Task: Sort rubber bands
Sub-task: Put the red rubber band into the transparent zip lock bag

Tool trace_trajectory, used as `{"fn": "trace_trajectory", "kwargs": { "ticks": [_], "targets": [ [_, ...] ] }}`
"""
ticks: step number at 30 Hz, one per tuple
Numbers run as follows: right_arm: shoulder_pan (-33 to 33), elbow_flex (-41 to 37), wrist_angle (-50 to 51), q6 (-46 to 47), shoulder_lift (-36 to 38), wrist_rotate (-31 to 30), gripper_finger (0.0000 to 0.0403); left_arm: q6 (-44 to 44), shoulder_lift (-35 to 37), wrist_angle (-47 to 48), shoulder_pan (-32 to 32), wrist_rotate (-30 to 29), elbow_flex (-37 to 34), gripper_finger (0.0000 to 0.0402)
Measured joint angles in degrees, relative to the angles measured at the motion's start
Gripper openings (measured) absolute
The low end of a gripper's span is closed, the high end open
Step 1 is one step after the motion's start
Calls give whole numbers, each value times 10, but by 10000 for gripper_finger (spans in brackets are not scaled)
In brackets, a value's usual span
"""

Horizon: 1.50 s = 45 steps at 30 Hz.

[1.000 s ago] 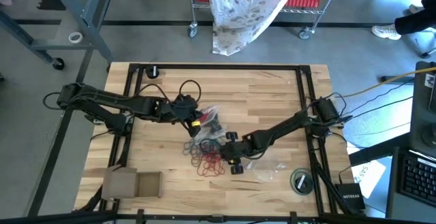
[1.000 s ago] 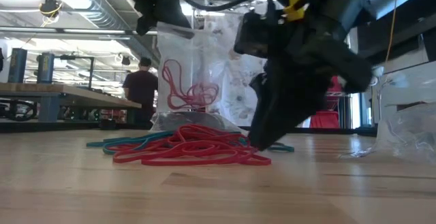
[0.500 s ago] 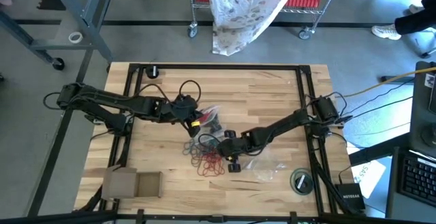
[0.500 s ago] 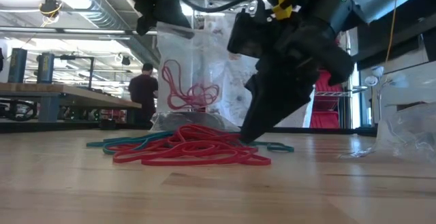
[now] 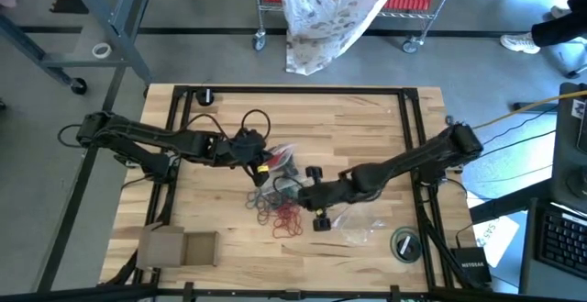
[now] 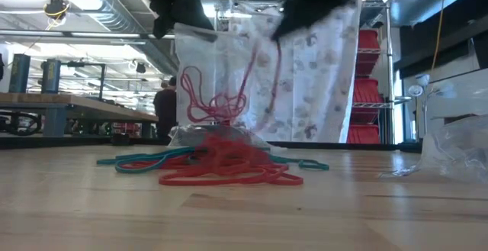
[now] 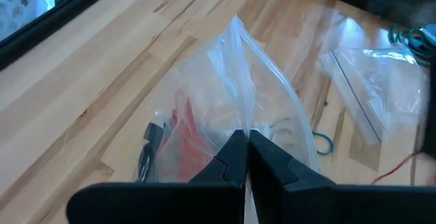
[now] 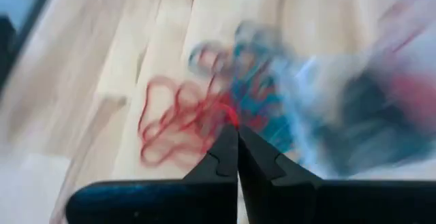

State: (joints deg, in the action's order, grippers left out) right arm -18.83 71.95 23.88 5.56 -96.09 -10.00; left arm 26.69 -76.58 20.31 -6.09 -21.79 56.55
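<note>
I have the right gripper (image 8: pixel 236 137) raised just above the rubber bands (image 5: pixel 282 215), its fingers closed on a red band (image 6: pixel 263 68) that hangs stretched down to that pile on the counter (image 5: pixel 367 128). My left gripper (image 7: pixel 245 141) sits just beyond the pile, fingers clamped on the clear plastic bag (image 7: pixel 231 88), which already holds red bands.
</note>
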Motion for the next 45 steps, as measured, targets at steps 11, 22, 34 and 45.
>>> {"fn": "trace_trajectory", "kwargs": {
  "ticks": [11,22,34,45],
  "targets": [
    [14,108,17,-134,40,-100,1,-3,0,1,-22,0,0,1],
    [48,192,30,-223,40,-150,1,-3,0,2,-31,1,0,1],
    [90,195,32,-240,40,-149,1,-1,0,1,-42,1,0,1],
    [95,194,1,-245,40,-124,1,10,0,-6,-39,0,0,1]
  ]
}}
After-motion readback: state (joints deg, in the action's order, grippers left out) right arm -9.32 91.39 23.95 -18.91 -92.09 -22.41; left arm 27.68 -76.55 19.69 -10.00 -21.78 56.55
